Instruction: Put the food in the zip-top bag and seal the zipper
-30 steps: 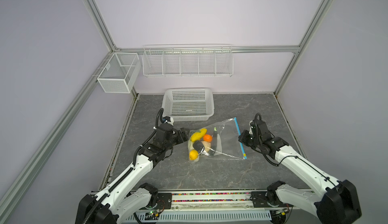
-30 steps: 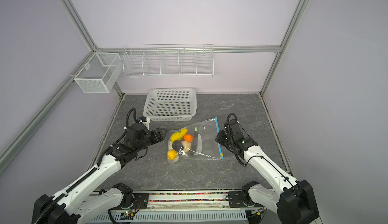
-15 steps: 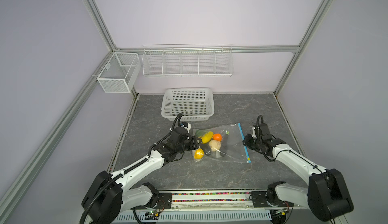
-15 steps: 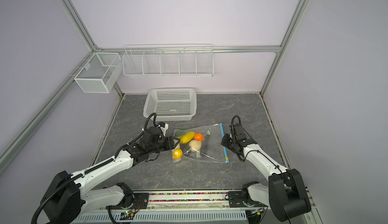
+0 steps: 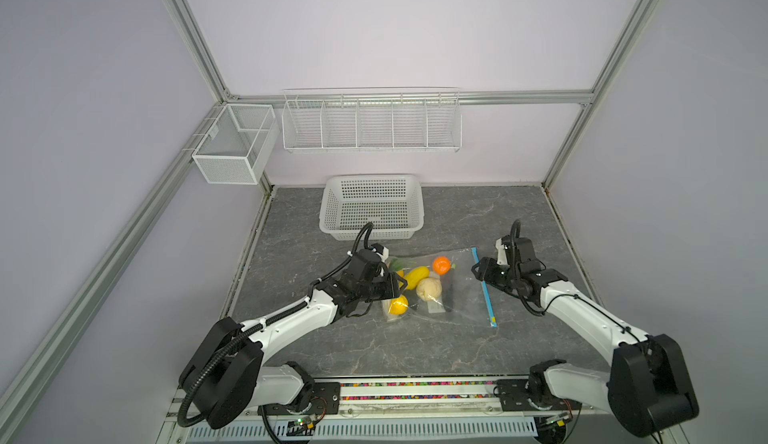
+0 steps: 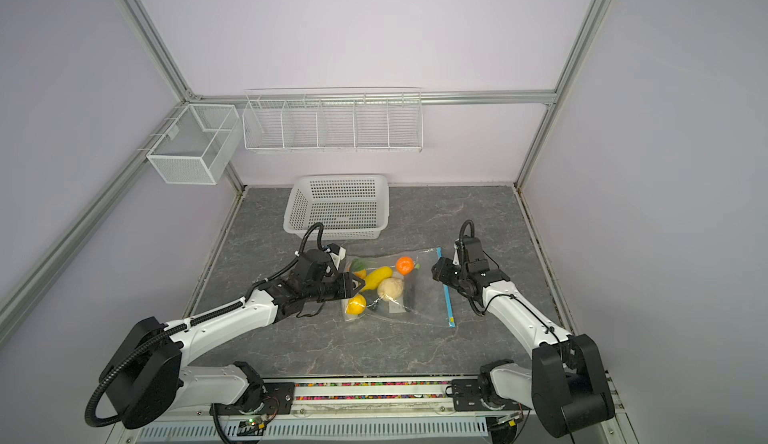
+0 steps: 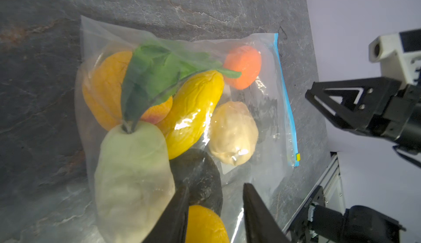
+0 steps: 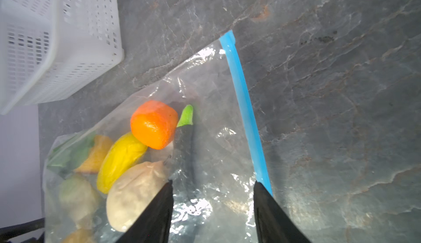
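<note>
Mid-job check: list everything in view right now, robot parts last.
bag: one, clear, lying flat mid-table
zipper: one, blue, bag's right-side edge
food: at least seven pieces, orange, yellow, beige, pale green, black, inside the bag
basket: one, white, behind the bag
wire rack: one, white, back wall
mesh box: one, white, left rail
table: one, grey stone pattern
left claw: one, black, open, over the food
right claw: one, black, open, by the zipper
</note>
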Tool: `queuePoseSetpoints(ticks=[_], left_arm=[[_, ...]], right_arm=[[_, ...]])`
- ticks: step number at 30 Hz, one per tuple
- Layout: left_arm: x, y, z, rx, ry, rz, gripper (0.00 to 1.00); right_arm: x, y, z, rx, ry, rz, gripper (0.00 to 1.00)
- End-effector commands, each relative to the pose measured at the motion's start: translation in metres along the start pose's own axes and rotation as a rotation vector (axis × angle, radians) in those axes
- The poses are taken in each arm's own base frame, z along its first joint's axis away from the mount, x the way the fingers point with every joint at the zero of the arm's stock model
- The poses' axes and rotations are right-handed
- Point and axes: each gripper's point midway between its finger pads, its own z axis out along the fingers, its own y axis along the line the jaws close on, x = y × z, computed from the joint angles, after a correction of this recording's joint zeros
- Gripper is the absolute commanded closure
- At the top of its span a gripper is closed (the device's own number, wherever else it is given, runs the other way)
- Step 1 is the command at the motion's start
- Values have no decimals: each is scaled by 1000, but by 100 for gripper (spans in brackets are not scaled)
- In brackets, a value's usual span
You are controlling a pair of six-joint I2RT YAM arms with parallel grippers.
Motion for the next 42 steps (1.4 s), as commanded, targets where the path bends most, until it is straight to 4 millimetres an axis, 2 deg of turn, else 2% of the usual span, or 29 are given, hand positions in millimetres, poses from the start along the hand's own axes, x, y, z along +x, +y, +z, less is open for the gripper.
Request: queuePoseSetpoints(ticks=[1,4,7,11,13,16,20,28,32,34,39,42], left_arm=[[11,-9,-16,-12,87,31,41],[9,-17,-43,-44,97,71,32],[10,-26,-52,-3,95,66,31],[14,-40,-38,74,147,58,40],[22,-39,-30,68,197,45,42],[27,-34,-27,49,221,39,40],[27,-40,-27,76,209,41,38],[38,-38,-10,101,245,22,37],[43,-36,-2,110,264,11,37],[47,-36,-2,112,282,13,37],[46,-26,-18,49,248,45,34],[47,-20,-16,35,235,36,32]], right_arm=[[-10,18,-11,-60,-10,-41,37],[-14,28,-16,-90,-12,-61,34],[-17,33,-17,-108,-21,-71,32],[-15,41,-15,-129,-12,-83,32],[-15,43,-16,-136,-12,-86,31],[-14,46,-17,-141,-12,-98,28],[-14,48,-17,-142,-11,-108,26],[-12,49,-21,-139,-17,-121,24],[-9,56,-22,-149,-12,-140,23],[-8,59,-22,-150,-12,-151,23],[-8,70,-18,-164,-7,-172,22],[-9,78,-15,-177,-7,-188,21]])
